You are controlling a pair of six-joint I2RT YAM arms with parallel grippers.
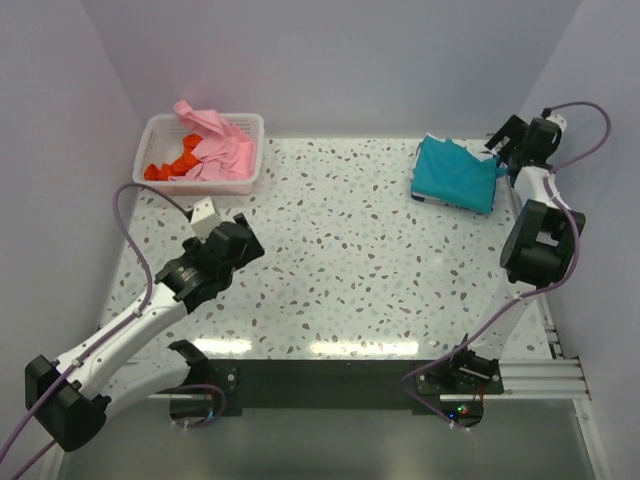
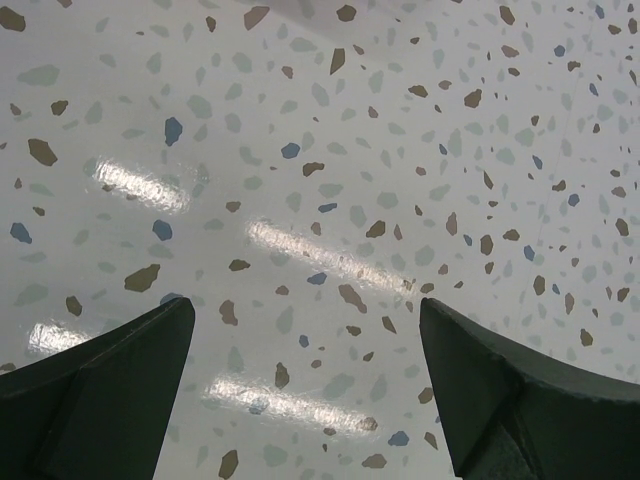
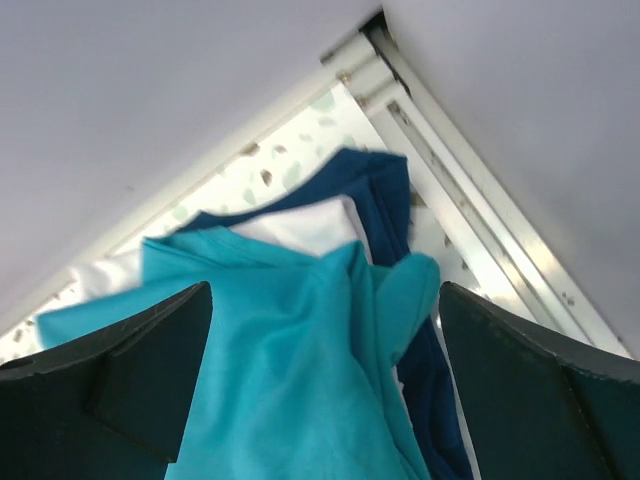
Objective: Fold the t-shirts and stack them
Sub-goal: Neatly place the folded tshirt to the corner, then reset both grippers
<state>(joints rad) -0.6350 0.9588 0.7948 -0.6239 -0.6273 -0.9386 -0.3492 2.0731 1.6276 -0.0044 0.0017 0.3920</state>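
Teal t-shirt sits folded atop the white shirt and dark blue shirt at the tabletop's far right corner, with the right gripper over it, jaws wide, empty. Reckon that one's stacked. Next the left gripper, also wide and empty, should grab a pink shirt from the far-left basket.

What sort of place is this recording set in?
Probably a lab test booth, not a home: a speckled tabletop boxed in by plain white walls, with a slatted basket and stacked t-shirts.
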